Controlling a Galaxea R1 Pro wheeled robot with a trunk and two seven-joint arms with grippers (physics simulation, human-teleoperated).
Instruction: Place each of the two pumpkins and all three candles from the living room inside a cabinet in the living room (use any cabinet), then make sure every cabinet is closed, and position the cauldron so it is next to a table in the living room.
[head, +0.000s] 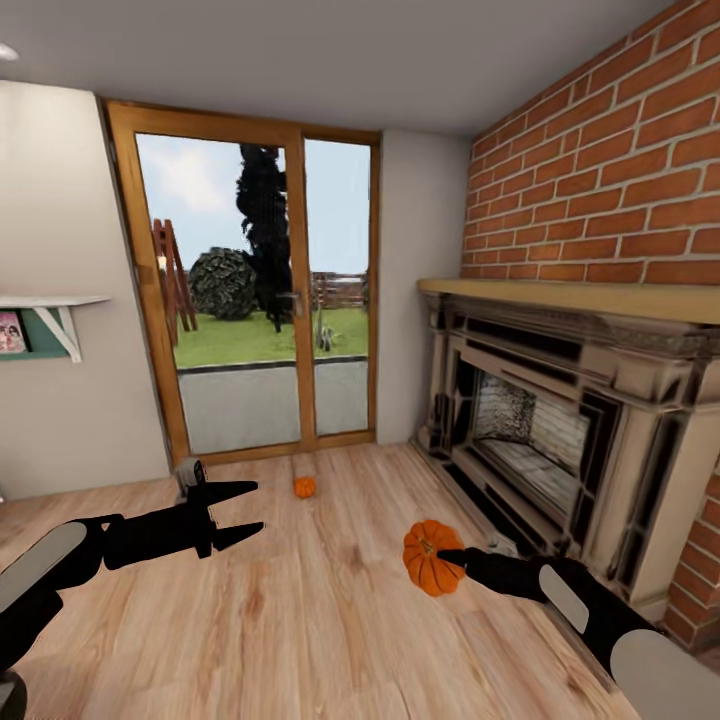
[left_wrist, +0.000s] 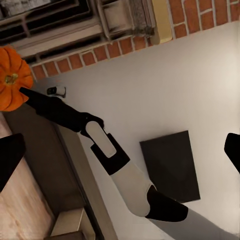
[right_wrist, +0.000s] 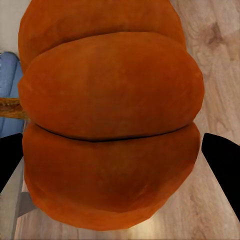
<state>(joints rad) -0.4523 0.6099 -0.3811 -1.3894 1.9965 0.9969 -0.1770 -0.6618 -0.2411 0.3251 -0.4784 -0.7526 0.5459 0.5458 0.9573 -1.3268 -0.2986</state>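
Note:
A bright-orange ribbed pumpkin (head: 425, 575) hangs just above the wooden floor in front of the fireplace, tilted with its stem toward me. My right gripper (head: 445, 556) is shut on it. In the right wrist view the pumpkin (right_wrist: 110, 125) sits between the black fingers (right_wrist: 220, 160). The left wrist view catches the same pumpkin (left_wrist: 12, 77) at the end of my right arm (left_wrist: 105, 150). A second, smaller pumpkin (head: 304, 486) lies on the floor near the glass door. My left gripper (head: 240, 510) hovers open and empty to that pumpkin's left. The cabinet, candles and cauldron are out of view.
A stone fireplace (head: 560, 430) with a wooden mantel stands along the brick wall (head: 600, 180) on the right. A wood-framed glass door (head: 260, 300) closes the far end of the room. A small white shelf (head: 50, 305) juts from the left wall.

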